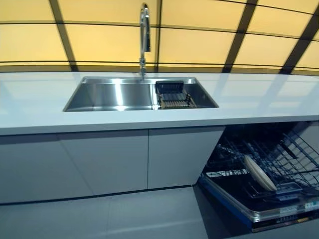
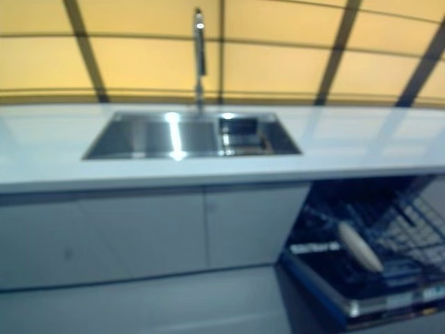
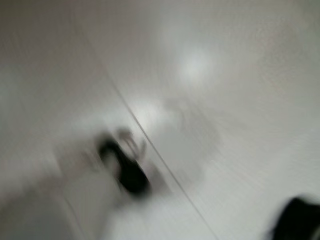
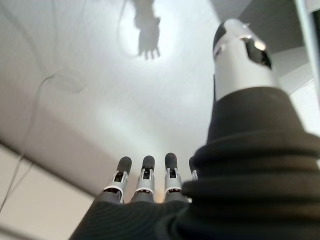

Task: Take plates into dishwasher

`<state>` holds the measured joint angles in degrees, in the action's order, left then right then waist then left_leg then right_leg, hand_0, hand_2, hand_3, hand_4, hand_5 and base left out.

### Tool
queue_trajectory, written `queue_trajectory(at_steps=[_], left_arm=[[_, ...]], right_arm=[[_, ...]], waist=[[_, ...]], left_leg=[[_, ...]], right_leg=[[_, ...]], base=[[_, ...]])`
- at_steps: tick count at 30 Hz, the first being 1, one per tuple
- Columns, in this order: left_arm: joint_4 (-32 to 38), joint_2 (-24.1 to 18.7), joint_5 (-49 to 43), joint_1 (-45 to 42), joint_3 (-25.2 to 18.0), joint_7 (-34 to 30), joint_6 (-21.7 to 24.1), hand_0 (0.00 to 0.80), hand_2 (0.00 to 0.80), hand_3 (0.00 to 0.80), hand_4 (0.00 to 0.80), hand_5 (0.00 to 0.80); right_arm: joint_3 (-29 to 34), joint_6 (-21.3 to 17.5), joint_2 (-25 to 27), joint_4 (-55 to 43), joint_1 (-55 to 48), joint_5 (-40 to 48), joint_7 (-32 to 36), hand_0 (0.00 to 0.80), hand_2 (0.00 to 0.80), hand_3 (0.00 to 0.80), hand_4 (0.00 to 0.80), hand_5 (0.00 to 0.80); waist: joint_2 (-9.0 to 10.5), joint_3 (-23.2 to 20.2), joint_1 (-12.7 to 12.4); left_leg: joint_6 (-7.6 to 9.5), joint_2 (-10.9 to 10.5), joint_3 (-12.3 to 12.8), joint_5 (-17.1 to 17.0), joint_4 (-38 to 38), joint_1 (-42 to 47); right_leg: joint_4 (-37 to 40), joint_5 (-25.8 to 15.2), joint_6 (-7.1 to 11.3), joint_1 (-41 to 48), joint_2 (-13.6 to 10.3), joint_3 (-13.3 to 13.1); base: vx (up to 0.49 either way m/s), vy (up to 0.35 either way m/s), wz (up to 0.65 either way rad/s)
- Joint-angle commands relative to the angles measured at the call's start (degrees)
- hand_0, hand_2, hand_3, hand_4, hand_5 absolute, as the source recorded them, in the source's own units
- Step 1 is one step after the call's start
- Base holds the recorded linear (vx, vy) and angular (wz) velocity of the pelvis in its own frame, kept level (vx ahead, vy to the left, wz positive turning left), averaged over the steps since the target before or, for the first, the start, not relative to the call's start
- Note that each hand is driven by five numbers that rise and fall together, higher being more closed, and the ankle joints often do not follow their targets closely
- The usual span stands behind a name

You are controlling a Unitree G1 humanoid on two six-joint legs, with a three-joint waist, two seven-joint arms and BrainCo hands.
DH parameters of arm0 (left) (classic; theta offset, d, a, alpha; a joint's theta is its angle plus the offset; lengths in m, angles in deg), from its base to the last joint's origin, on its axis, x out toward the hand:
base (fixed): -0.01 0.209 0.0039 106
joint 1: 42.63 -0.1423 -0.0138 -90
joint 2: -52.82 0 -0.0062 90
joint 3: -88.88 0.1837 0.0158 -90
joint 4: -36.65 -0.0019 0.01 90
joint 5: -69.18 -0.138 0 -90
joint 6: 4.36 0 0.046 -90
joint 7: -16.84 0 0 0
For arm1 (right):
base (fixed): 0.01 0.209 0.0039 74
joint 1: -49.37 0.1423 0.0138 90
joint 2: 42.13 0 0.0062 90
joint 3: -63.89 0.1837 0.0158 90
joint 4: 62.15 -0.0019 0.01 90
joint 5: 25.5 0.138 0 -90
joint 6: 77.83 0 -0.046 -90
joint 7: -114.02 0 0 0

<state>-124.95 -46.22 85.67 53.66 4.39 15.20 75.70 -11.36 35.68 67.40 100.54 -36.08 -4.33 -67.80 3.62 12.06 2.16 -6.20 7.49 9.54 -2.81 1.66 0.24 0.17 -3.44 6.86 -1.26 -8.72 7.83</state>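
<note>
Plate [image 1: 259, 173] upright in open dishwasher [image 1: 279, 209] rack; right hand [image 4: 235, 95] empty, fingers [image 4: 146, 172] relaxed; left hand's state unreadable.

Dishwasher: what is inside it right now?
One pale plate stands on edge in the lower rack of the open dishwasher. The rack's far end lies past the picture's edge, so any plates there cannot be seen. No plate can be seen in either hand; the right hand is open.

One cream plate [image 1: 259, 173] stands tilted on edge in the open dishwasher's [image 1: 279, 209] pulled-out lower rack [image 1: 294, 154].
</note>
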Motion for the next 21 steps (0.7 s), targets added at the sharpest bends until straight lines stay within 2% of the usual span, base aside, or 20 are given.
queue_trajectory(at_steps=[1, 2, 3, 5, 6, 7, 9, 10, 11, 12, 14, 15, 16, 17, 19, 21], left_arm=[[-0.1, -0.28, -0.95, 1.74, -0.04, -0.01, -0.3, 0.0, 0.0, 0.0, 0.0, 0.0], [0.29, -0.31, 0.9, 2.96, 1.13, 0.49, -0.23, 0.0, 0.0, 0.0, 0.0, 0.0], [0.35, 0.02, 2.15, 3.79, 1.62, 0.47, -0.21, 0.0, 0.0, 0.0, 0.0, 0.0], [0.77, 0.48, 3.72, 4.41, 1.56, 0.97, -0.63, 0.0, 0.0, 0.0, 0.0, 0.0], [2.24, 1.63, 7.06, 4.74, 0.93, 1.82, -0.83, 0.0, 0.0, 0.0, 0.0, 0.0], [2.32, 1.7, 7.16, 4.7, 0.83, 1.9, -0.81, 0.0, 0.0, 0.0, 0.0, 0.0], [2.47, 2.77, 5.39, 4.63, 0.16, 1.39, -0.46, 0.0, 0.0, 0.0, 0.0, 0.0], [2.15, 3.56, 3.85, 4.94, 0.06, 0.72, -0.15, 0.0, 0.0, 0.0, 0.0, 0.0], [1.94, 4.34, 3.32, 5.08, 0.35, -0.4, 0.07, 0.0, 0.0, 0.0, 0.0, 0.0], [1.89, 5.19, 2.66, 4.91, 0.63, -1.02, 0.08, 0.0, 0.0, 0.0, 0.0, 0.0], [2.0, 5.61, 2.41, 4.78, 0.66, -1.1, -0.07, 0.0, 0.0, 0.0, 0.0, 0.0], [2.0, 5.61, 2.41, 4.78, 0.66, -1.1, -0.07, 0.0, 0.0, 0.0, 0.0, 0.0], [2.39, 6.17, 1.97, 4.28, 0.52, -0.8, -0.35, 0.0, 0.0, 0.0, 0.0, 0.0], [2.54, 5.93, -1.08, 3.16, 0.39, -0.88, -1.07, 0.0, 0.0, 0.0, 0.0, 0.0], [2.7, 5.12, -1.68, 2.79, 0.93, -0.66, -0.91, 0.0, 0.0, 0.0, 0.0, 0.0], [2.59, 4.89, -0.84, 2.32, 0.94, -0.68, -0.11, 0.0, 0.0, 0.0, 0.0, 0.0]], right_arm=[[-4.22, -2.96, -0.09, -1.09, 0.94, 1.7, -3.69, 0.0, 0.0, 0.0, 0.0, 0.0], [-4.59, -4.02, -1.34, -2.27, 1.31, 7.22, -5.07, 0.0, 0.0, 0.0, 0.0, 0.0], [-4.77, -5.31, -2.47, -2.9, 1.57, 10.03, -6.76, 0.0, 0.0, 0.0, 0.0, 0.0], [-5.02, -6.27, -3.16, -3.36, 2.08, 11.78, -8.1, 0.0, 0.0, 0.0, 0.0, 0.0], [-5.68, -6.12, -3.88, -3.19, 3.09, 13.27, -7.6, 0.0, 0.0, 0.0, 0.0, 0.0], [-5.68, -6.14, -3.93, -3.1, 3.12, 13.51, -7.51, 0.0, 0.0, 0.0, 0.0, 0.0], [-5.18, -6.06, -5.16, -2.15, 2.81, 16.02, -7.63, 0.0, 0.0, 0.0, 0.0, 0.0], [-4.46, -6.54, -5.81, -1.27, 1.92, 16.7, -8.51, 0.0, 0.0, 0.0, 0.0, 0.0], [-3.71, -7.43, -5.94, 0.04, 1.15, 17.16, -9.9, 0.0, 0.0, 0.0, 0.0, 0.0], [-2.87, -7.9, -5.82, 0.89, 0.89, 17.59, -9.99, 0.0, 0.0, 0.0, 0.0, 0.0], [-2.37, -7.85, -5.62, 1.17, 0.79, 17.66, -9.84, 0.0, 0.0, 0.0, 0.0, 0.0], [-2.37, -7.85, -5.62, 1.17, 0.79, 17.66, -9.84, 0.0, 0.0, 0.0, 0.0, 0.0], [-1.72, -7.88, -5.43, 1.07, 0.6, 17.95, -9.32, 0.0, 0.0, 0.0, 0.0, 0.0], [-0.98, -9.25, -6.21, -0.11, 0.19, 20.82, -10.66, 0.0, 0.0, 0.0, 0.0, 0.0], [-1.0, -10.45, -7.02, -1.17, -0.2, 23.53, -11.33, 0.0, 0.0, 0.0, 0.0, 0.0], [-0.02, -10.65, -6.82, -1.34, -0.5, 25.48, -10.09, 0.0, 0.0, 0.0, 0.0, 0.0]], waist=[[-1.69, 1.23, -0.68], [-2.33, 1.95, 0.32], [-2.84, 2.74, 0.72], [-3.17, 3.46, 0.74], [-4.28, 4.75, 0.63], [-4.39, 4.85, 0.68], [-4.52, 5.39, 1.28], [-4.09, 5.31, 2.26], [-3.04, 4.82, 2.85], [-2.34, 4.16, 3.01], [-2.08, 3.86, 3.09], [-2.08, 3.86, 3.09], [-2.32, 3.35, 3.33], [-4.39, 2.7, 3.84], [-4.18, 3.01, 3.6], [-4.19, 3.37, 3.7]], left_leg=[[4.96, 0.69, -3.0, 1.66, -0.91, -1.96], [4.43, 1.88, -4.7, 0.98, -2.32, -4.88], [3.83, 2.86, -5.61, 0.35, -3.03, -6.73], [2.8, 3.82, -6.13, -1.17, -3.06, -8.6], [1.21, 5.53, -5.78, -4.57, -0.83, -9.75], [1.08, 5.69, -5.65, -4.94, -0.5, -9.71], [0.6, 6.55, -2.71, -6.24, -0.02, -10.21], [1.15, 6.44, 0.63, -4.61, -3.82, -10.61], [2.72, 4.8, 1.62, 0.34, -9.97, -9.42], [3.83, 2.79, 1.28, 4.89, -14.16, -8.23], [4.36, 1.69, 1.09, 7.4, -16.42, -7.58], [4.36, 1.69, 1.09, 7.4, -16.42, -7.58], [4.83, 0.2, 1.07, 9.49, -16.54, -5.49], [4.45, -0.9, 1.67, 5.94, -4.96, -0.08], [4.6, -1.33, 0.48, 5.05, -5.13, -1.44], [4.47, -1.46, 0.68, 5.32, -5.37, -1.32]], right_leg=[[-10.62, 7.21, 1.3, -1.63, -0.01, 0.11], [-12.22, 8.49, 0.59, -3.66, 0.14, -3.46], [-13.28, 9.57, -0.35, -4.66, 0.86, -3.97], [-12.84, 9.82, -1.18, -4.92, 1.51, -3.0], [-12.2, 10.13, -2.35, -5.06, 3.16, -1.76], [-12.09, 10.14, -2.47, -4.94, 3.38, -1.74], [-10.49, 9.75, -3.08, -3.44, 4.4, -0.69], [-9.0, 9.0, -3.62, -2.36, 4.11, 0.96], [-7.76, 7.99, -4.0, -1.89, 2.46, 2.4], [-6.99, 6.84, -3.98, -2.15, 1.12, 3.05], [-6.66, 6.26, -3.91, -2.33, 0.51, 3.36], [-6.66, 6.26, -3.91, -2.33, 0.51, 3.36], [-7.08, 5.94, -3.85, -3.01, 0.34, 3.67], [-9.78, 6.71, -2.88, -4.52, 2.34, 4.19], [-9.17, 5.9, -2.61, -4.75, 2.5, 3.83], [-8.52, 5.4, -2.48, -4.87, 2.19, 4.04]], base=[[-0.167, -0.304, -0.35], [-0.236, -0.389, -0.2], [-0.231, -0.373, 0.08], [-0.206, -0.27, 0.56], [-0.2, -0.227, 0.54], [-0.184, -0.292, 0.21], [-0.077, -0.232, 0.18], [-0.162, -0.254, 0.76], [-0.202, -0.226, 1.06], [-0.153, -0.106, 1.18], [-0.057, -0.02, 0.48], [-0.065, 0.012, -0.08], [-0.116, 0.055, 0.08], [-0.138, 0.018, 0.13], [-0.086, -0.062, 0.64], [-0.046, -0.049, 0.61]])
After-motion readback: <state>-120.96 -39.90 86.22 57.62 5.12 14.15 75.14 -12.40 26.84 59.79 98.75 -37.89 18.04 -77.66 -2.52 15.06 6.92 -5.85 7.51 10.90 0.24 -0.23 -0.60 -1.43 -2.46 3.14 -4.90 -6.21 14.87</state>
